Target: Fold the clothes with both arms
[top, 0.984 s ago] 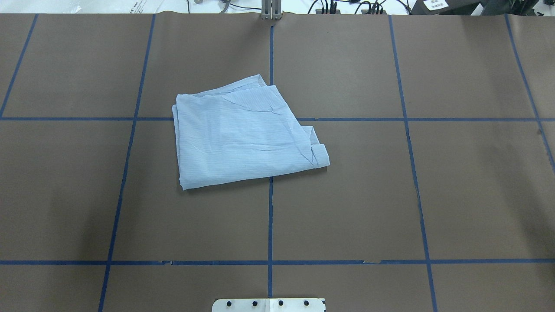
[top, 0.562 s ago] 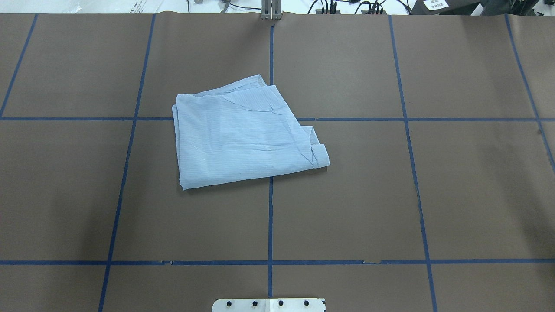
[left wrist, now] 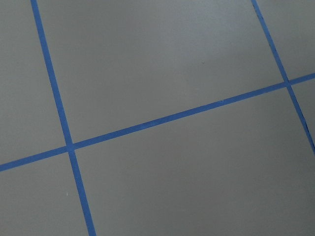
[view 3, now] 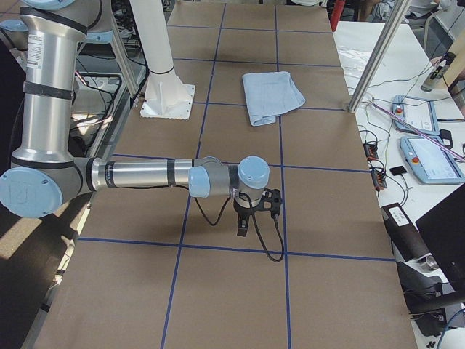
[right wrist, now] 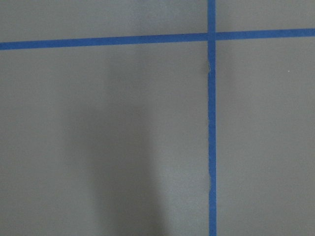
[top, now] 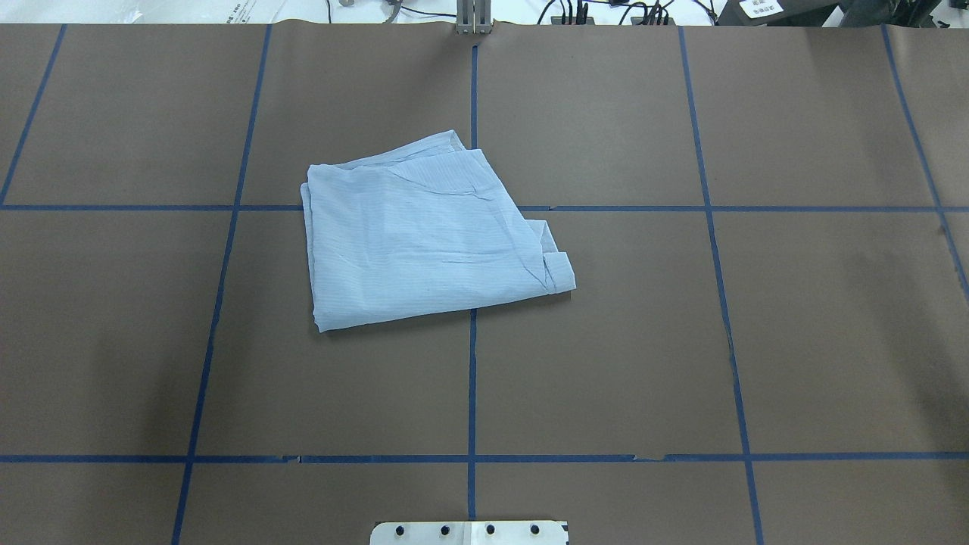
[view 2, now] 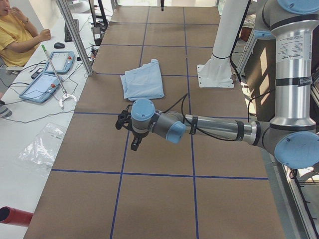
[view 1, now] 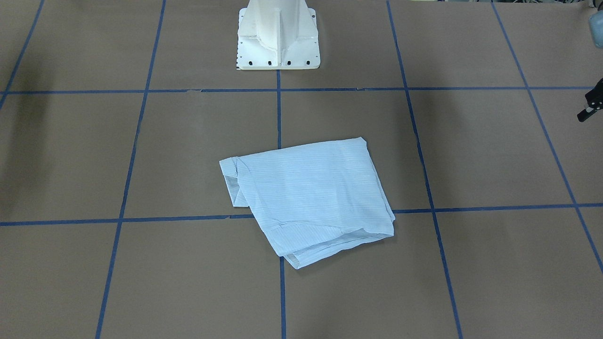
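Observation:
The light-blue striped shirt (top: 424, 235) lies folded into a rough rectangle near the table's middle, a little to my left. It also shows in the front view (view 1: 311, 197) and in both side views (view 2: 143, 82) (view 3: 272, 94). My left gripper (view 2: 133, 144) hangs over bare table far from the shirt, toward the table's left end. Only a black sliver of it (view 1: 590, 106) shows at the front view's right edge. My right gripper (view 3: 242, 229) hangs over bare table toward the right end. I cannot tell whether either is open or shut. Both wrist views show only table.
The brown table surface (top: 606, 341) carries a grid of blue tape lines. The white pedestal base (view 1: 278, 37) stands at the robot's side. A person (view 2: 17, 30) sits beyond the far edge with tablets (view 2: 47, 82) and cables.

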You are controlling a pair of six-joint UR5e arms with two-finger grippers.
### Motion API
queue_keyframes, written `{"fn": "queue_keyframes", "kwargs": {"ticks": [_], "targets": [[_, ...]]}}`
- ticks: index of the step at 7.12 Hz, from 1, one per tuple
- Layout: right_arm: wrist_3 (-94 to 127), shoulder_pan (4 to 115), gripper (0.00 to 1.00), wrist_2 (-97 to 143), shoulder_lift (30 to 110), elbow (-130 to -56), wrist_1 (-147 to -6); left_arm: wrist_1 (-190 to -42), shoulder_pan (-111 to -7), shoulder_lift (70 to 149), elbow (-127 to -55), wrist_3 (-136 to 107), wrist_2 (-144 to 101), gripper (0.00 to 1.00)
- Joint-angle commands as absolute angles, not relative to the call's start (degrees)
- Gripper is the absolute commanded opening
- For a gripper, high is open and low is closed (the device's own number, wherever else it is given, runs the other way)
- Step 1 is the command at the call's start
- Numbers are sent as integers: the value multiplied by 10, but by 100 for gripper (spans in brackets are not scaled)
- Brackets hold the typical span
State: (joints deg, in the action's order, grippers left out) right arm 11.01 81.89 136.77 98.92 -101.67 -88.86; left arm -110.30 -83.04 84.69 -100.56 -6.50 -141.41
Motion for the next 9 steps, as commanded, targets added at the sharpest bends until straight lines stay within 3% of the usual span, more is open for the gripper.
{"fn": "queue_keyframes", "kwargs": {"ticks": [1,9], "targets": [[110,830,100,1369,991,-1022,-888,-1102,-831,848,-1005,-66,-1412,100],[112,834,100,1383,991,-1027,-889,-1103,-831,850,-1005,-69,-1411,100]]}}
